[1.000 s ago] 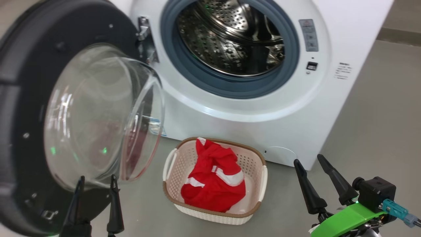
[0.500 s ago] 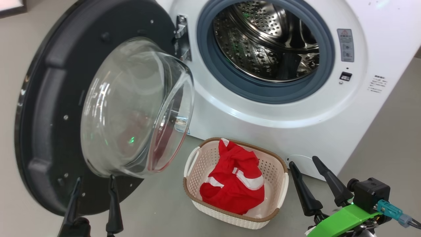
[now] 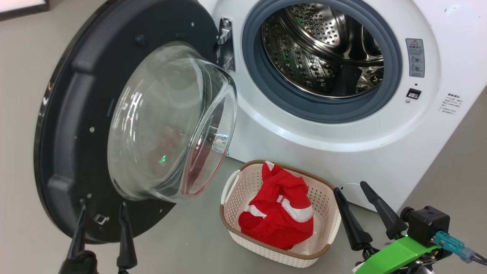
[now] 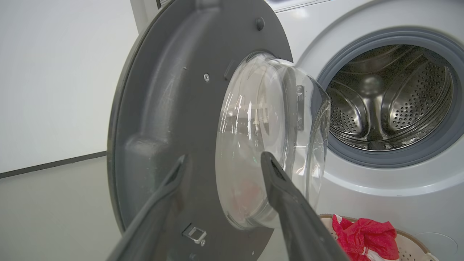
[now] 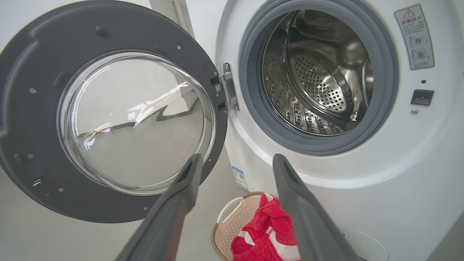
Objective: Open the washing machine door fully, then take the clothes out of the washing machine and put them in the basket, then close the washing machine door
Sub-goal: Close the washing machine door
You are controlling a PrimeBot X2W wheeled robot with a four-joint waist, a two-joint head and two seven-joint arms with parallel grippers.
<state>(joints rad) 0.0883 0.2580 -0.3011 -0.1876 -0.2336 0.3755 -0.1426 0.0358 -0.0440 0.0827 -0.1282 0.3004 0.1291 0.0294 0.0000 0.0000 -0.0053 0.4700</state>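
Fingers (image 3: 124, 236) of the left gripper (image 3: 102, 207) and right gripper (image 3: 350, 187) stand apart and empty at 7 and 4 o'clock. The bright red, white-striped clothes (image 3: 281, 213) lie in the cream perforated plastic basket (image 3: 266, 248) at 5 o'clock, before the white front-loading washing machine (image 3: 304, 152), its steel drum (image 3: 323, 49) apparently empty. The round black-rimmed glass door (image 3: 68, 125) hangs wide open at 9 o'clock; closing it looks the only step left.

one door (image 3: 76, 114), one basket (image 3: 262, 247), two grippers (image 3: 102, 203) (image 3: 349, 186)
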